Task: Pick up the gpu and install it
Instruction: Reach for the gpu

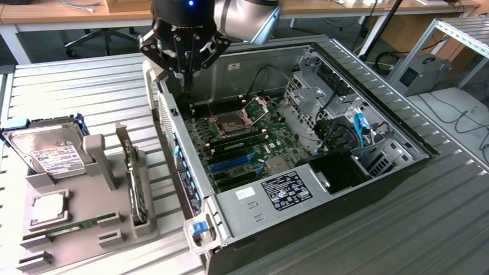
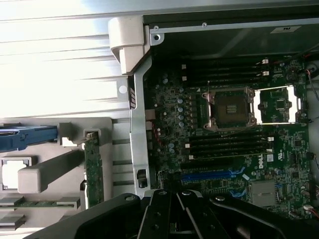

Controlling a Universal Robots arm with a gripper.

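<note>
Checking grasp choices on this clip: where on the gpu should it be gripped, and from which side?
The gpu stands on edge in a slot of the holder, so its upper long edge stands clear. Probably grip that edge near the middle, coming straight down from above; the thin flat faces suit a pinch across them.

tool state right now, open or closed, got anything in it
tool: closed, holding nothing; the gpu stands in the grey rack.
</note>
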